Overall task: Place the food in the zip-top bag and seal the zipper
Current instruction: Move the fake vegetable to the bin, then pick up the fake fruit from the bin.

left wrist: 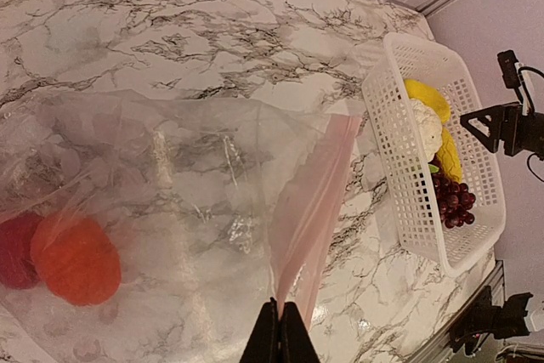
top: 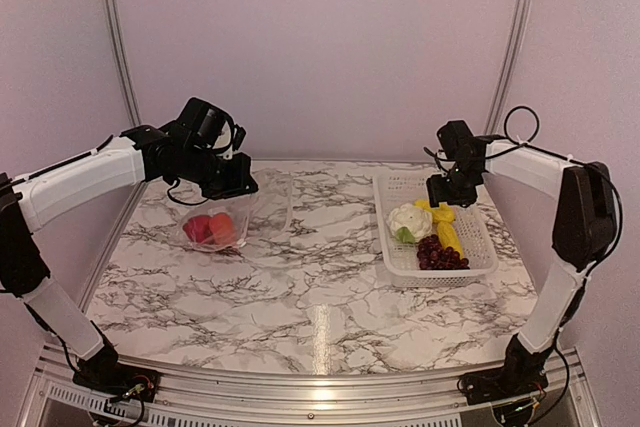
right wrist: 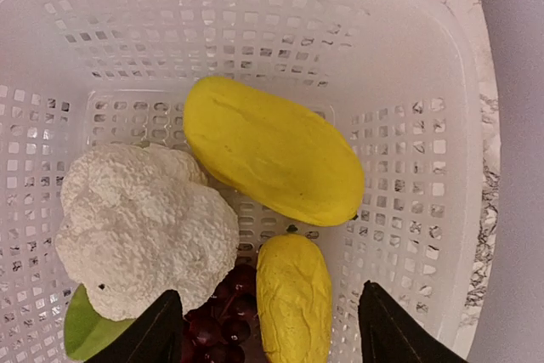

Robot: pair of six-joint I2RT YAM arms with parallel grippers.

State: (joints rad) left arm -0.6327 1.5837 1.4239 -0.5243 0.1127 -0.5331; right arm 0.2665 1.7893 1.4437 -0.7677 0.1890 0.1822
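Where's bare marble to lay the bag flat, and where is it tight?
Bare marble lies between the zip-top bag and the white basket, and along the whole near edge. Crowded: the basket, where cauliflower, two yellow pieces and grapes sit under the open right claw; only its far end is free.

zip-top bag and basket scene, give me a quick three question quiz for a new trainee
1. True or false: the left gripper is shut on the zip-top bag at its mouth edge.
2. Which food sits inside the bag? A) orange fruit B) cauliflower C) grapes
3. How many yellow pieces lie in the white basket?
Key: 1 true; 2 A; 3 two.
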